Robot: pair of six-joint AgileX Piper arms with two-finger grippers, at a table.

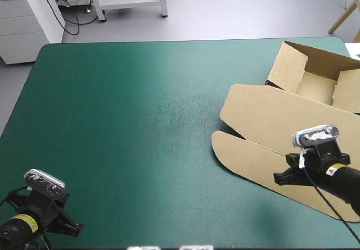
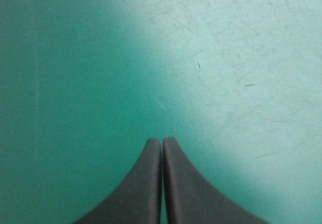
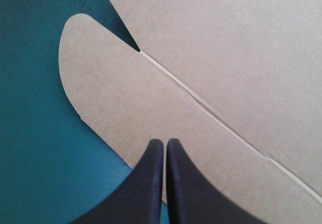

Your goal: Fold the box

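Your box [image 1: 270, 121] sits at the right side of the table. The tray end [image 1: 315, 78] at the far right already has its walls up, and the lid panel [image 1: 264, 112] lies flat toward the middle with a rounded flap [image 1: 242, 154] along its near edge. So the walls look mostly sorted, and I'd guess the flap and lid are what's left.

The right gripper [image 1: 281, 177] is right over that flap, fingers pinched together with nothing between them. From its wrist cam the tip [image 3: 164, 142] is just inside the flap's outer edge [image 3: 100, 78]. That makes sense if you're about to press the flap or slip under it at the crease.

The left gripper [image 1: 70, 227] is parked by the near left corner, well away from the box, clenched on nothing over bare teal-green cover [image 2: 226, 58]. It's probably just staying out of the way.
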